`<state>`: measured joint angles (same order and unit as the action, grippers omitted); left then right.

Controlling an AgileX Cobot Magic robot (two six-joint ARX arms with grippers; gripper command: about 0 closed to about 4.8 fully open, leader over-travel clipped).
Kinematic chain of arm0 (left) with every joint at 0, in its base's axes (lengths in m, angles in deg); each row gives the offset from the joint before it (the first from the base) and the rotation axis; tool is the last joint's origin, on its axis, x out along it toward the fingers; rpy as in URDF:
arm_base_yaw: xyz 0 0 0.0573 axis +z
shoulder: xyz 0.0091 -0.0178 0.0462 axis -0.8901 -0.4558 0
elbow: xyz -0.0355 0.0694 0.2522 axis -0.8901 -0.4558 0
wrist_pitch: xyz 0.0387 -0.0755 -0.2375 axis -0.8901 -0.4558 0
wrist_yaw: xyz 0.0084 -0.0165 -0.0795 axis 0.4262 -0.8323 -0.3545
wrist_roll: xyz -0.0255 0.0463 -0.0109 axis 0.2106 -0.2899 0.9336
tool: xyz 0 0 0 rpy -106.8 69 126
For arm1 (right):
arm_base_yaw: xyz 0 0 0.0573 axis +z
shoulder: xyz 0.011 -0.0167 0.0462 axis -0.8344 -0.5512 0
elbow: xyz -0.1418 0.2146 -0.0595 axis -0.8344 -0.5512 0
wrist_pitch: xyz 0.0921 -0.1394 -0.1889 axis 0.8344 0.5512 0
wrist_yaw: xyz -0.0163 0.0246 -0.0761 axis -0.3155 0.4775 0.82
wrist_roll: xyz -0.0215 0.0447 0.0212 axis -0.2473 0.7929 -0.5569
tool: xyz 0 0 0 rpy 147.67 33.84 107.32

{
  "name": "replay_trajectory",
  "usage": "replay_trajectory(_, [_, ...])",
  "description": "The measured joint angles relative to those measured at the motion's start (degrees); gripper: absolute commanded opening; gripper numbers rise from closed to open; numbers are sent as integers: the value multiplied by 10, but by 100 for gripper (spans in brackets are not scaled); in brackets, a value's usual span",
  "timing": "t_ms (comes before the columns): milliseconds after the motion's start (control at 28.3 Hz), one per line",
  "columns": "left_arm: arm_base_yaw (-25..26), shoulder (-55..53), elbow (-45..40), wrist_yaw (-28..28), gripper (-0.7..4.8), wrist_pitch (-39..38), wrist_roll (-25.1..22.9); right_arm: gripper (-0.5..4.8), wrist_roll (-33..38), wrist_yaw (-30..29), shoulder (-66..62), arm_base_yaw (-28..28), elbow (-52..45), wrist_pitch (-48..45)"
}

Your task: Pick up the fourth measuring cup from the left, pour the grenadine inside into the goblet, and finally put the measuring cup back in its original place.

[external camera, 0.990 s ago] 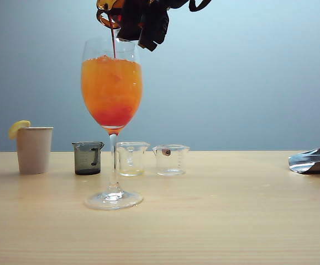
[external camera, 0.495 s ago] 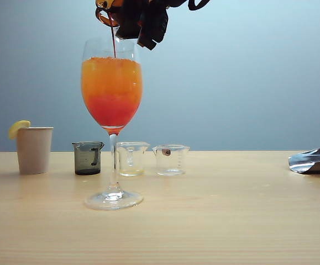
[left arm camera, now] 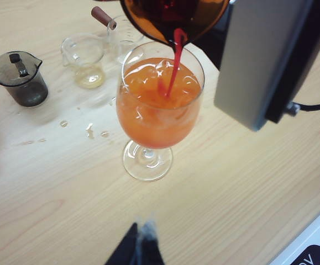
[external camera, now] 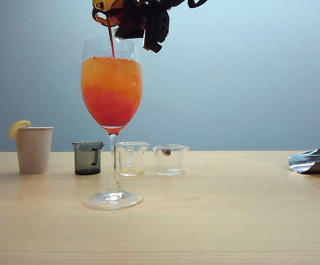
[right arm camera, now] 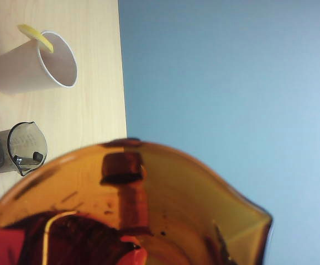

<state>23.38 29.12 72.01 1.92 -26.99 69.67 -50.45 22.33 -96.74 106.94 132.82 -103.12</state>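
- Overhead, the right gripper (external camera: 148,22) hangs above the glass (external camera: 111,88), its jaws clamped on the amber cup (external camera: 105,8), which is tipped lip-down over the rim
- From that lip a thin thread of red syrup (external camera: 111,41) drops into the glass, where a deep red layer sits under orange juice (external camera: 111,70)
- The glass stands on the table (external camera: 231,221), nearer the front edge than the row behind it
- That row, toward the back edge: paper cup (external camera: 34,149) with a lemon slice (external camera: 18,127), grey cup (external camera: 88,158), two clear cups (external camera: 131,158)
- Left gripper (left arm camera: 139,248): only dark tips show, high over bare table near the glass; I cannot tell how its jaws stand
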Motion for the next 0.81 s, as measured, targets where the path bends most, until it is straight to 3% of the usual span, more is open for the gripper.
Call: replay_trajectory(813, [0, 0, 0, 0, -5, 0, 0, 156, -77, 0, 0, 0, 0, -4])
